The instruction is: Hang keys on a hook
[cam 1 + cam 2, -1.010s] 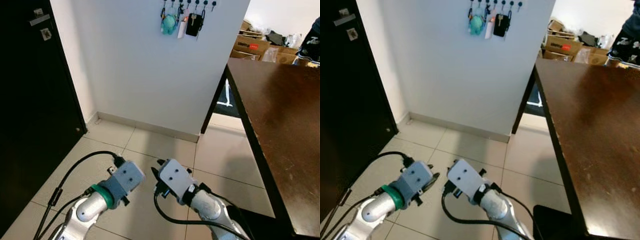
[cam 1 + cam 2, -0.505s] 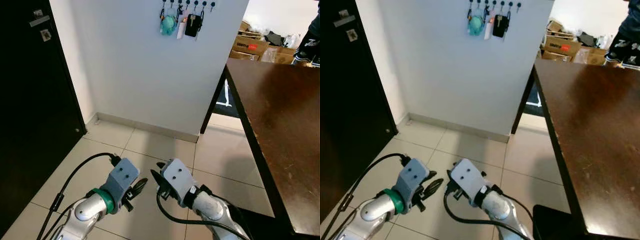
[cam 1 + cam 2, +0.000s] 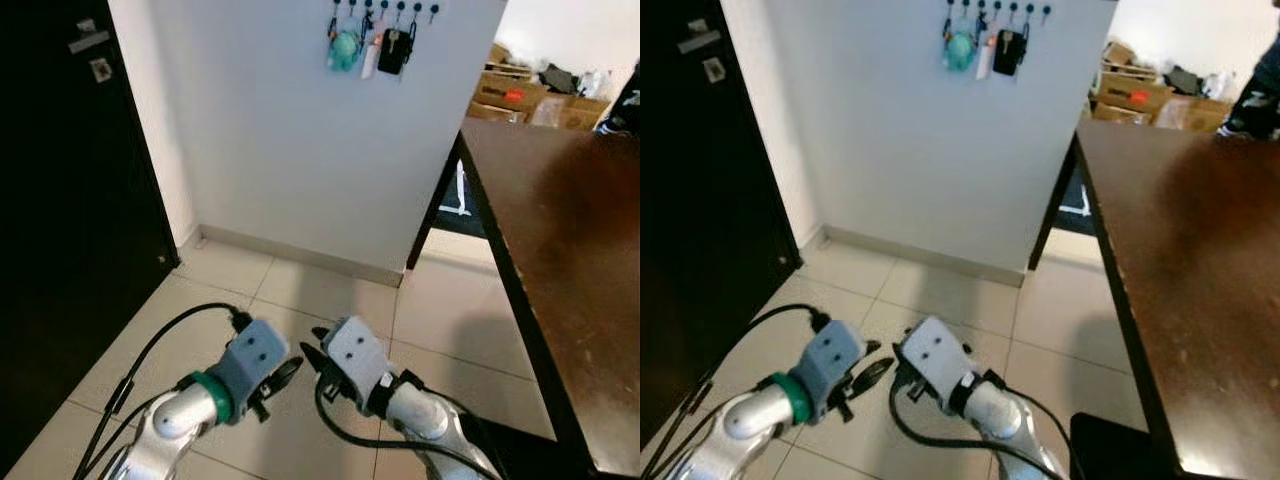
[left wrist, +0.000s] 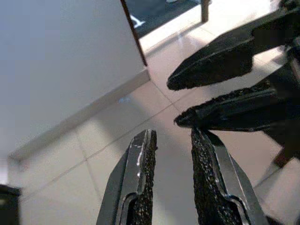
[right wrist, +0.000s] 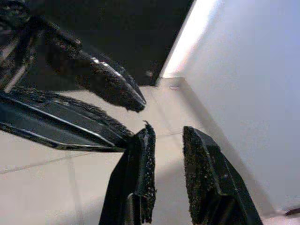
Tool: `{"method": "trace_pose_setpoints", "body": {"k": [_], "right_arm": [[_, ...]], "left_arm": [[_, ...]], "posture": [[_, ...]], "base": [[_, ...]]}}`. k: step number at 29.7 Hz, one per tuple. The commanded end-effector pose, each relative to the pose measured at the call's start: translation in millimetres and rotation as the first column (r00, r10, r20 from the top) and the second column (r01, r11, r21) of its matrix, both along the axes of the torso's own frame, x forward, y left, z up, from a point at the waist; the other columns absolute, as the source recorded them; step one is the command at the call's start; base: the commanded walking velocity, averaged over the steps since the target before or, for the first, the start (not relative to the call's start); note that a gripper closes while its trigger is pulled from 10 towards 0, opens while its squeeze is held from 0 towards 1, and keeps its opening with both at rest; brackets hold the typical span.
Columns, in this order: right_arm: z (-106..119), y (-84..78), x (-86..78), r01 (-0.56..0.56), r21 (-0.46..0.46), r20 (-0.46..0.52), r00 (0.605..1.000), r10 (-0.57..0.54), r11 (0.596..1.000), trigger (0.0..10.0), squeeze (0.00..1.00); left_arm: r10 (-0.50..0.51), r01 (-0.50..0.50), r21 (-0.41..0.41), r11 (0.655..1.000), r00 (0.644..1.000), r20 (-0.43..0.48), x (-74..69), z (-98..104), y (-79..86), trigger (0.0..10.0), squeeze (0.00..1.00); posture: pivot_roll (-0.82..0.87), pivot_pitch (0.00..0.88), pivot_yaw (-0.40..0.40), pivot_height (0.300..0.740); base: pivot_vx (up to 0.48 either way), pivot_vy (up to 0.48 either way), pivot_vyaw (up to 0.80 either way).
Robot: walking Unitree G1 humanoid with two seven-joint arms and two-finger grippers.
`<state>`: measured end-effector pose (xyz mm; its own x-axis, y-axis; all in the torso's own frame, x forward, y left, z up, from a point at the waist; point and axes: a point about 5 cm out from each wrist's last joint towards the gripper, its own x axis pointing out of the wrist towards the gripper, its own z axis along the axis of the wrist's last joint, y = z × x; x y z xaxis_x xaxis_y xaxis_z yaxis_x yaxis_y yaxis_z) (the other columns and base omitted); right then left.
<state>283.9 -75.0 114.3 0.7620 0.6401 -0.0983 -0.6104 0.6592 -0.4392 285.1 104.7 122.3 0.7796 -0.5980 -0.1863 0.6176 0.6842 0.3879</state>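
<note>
Your left hand (image 3: 283, 371) and right hand (image 3: 312, 352) are held high over the tiled floor (image 3: 440, 320), tips almost touching. From the head you mostly see their grey backs. The wrist views show you more: each hand's fingers (image 4: 149, 161) sit a little apart, with nothing between them, and each view shows the other hand's black fingers (image 5: 108, 86) close by. The keys (image 3: 372, 48) already hang on the hooks (image 3: 384, 8) high on the white wall (image 3: 290, 140), far from both hands. The brown surface (image 3: 560, 240) is on your right.
</note>
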Motion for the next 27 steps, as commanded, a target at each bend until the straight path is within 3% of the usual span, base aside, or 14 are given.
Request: {"method": "trace_pose_setpoints", "body": {"k": [1, 5, 7, 8, 11, 19, 22, 27], "right_arm": [[1, 6.2, -0.8, -0.015, -0.032, 0.020, 1.000, 0.015, 0.999, 10.0, 0.00], [-2, 2.3, 0.0, 0.012, 0.000, -0.048, 0.999, -0.012, 1.000, 10.0, 0.00], [-6, 1.4, 0.7, -0.013, 0.080, -0.146, 0.989, 0.024, 0.997, 10.0, 0.00], [-6, 1.4, 0.7, -0.013, 0.080, -0.146, 0.989, 0.024, 0.997, 10.0, 0.00], [-7, 0.4, 1.0, -0.043, 0.209, -0.239, 0.967, 0.093, 0.977, 10.0, 0.00], [-9, -0.6, 1.9, -0.033, 0.261, -0.282, 0.953, 0.109, 0.965, 10.0, 0.00], [-9, -0.6, 2.5, -0.030, 0.350, -0.355, 0.921, 0.162, 0.936, 10.0, 0.00], [-8, -0.6, 2.7, -0.037, 0.339, -0.350, 0.923, 0.162, 0.940, 10.0, 0.00]], "left_arm": [[0.000, 0.001, 0.052, 0.999, 0.999, -0.033, -1.5, -10, -4.4, 10.0, 0.00], [0.028, -0.024, 0.080, 0.997, 0.998, -0.047, -1.7, -14, 0.0, 10.0, 0.00], [0.018, -0.014, 0.059, 0.998, 0.996, -0.082, -1.5, -16, 0.2, 10.0, 0.00], [0.018, -0.014, 0.059, 0.998, 0.996, -0.082, -1.5, -16, 0.2, 10.0, 0.00], [0.017, -0.013, 0.044, 0.999, 0.995, -0.101, -0.7, -17, 0.3, 10.0, 0.00], [0.022, -0.017, 0.048, 0.999, 0.994, -0.104, 0.2, -18, -0.5, 10.0, 0.00], [0.026, -0.020, 0.054, 0.998, 0.994, -0.106, 0.2, -17, -0.9, 10.0, 0.00], [0.026, -0.021, 0.051, 0.998, 0.994, -0.108, 0.1, -17, -0.9, 10.0, 0.00]], "posture": [[0.05, 0.032, 0.060, 0.740], [0.05, 0.036, 0.058, 0.740], [0.05, 0.036, 0.058, 0.740], [0.05, 0.036, 0.058, 0.740], [0.05, 0.037, 0.054, 0.740], [0.06, 0.037, 0.051, 0.740], [0.05, 0.038, 0.052, 0.740], [0.05, 0.038, 0.052, 0.740]], "base": [[0.000, 0.000, 0.00], [0.000, 0.000, 0.00], [0.000, 0.000, 0.00], [0.000, 0.000, 0.00], [0.000, 0.000, 0.00], [0.000, 0.000, 0.00], [0.000, 0.000, 0.00], [0.000, 0.000, 0.00]]}}
